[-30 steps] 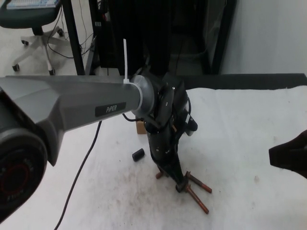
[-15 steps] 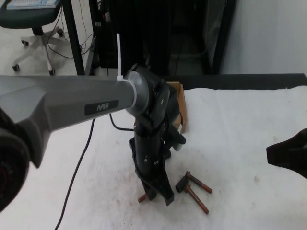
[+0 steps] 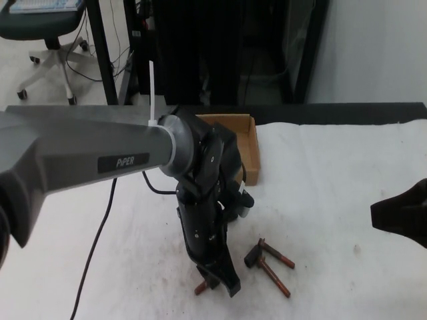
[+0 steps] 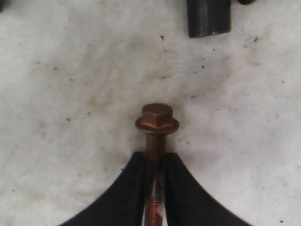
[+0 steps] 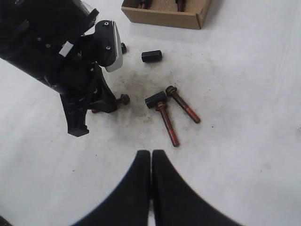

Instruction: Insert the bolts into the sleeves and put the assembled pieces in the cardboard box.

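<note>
The left hand (image 4: 156,161) is down on the stained white desk (image 4: 66,84), its fingers closed on the shank of a copper-coloured bolt (image 4: 157,118). The bolt lies flat, and its flanged hex head sticks out just past the fingertips. Its threaded end is mostly hidden between the fingers.

Ahead of the bolt head lies a short black sleeve (image 4: 209,18), cut off by the frame edge. In the right wrist view this sleeve sits at the head end of one of two loose bolts (image 5: 168,123). These lie side by side and spread apart toward their tips. Whether the sleeve and that bolt touch is hard to make out.

A second sleeve (image 5: 151,56) lies on its side, apart from them and nearer the box (image 5: 162,18). The box stands open at the far side of the desk and holds copper pieces, cut off by the frame.

The right hand (image 5: 151,162) hovers over bare desk, well apart from the bolts. Its fingers are pressed together with nothing between them.
</note>
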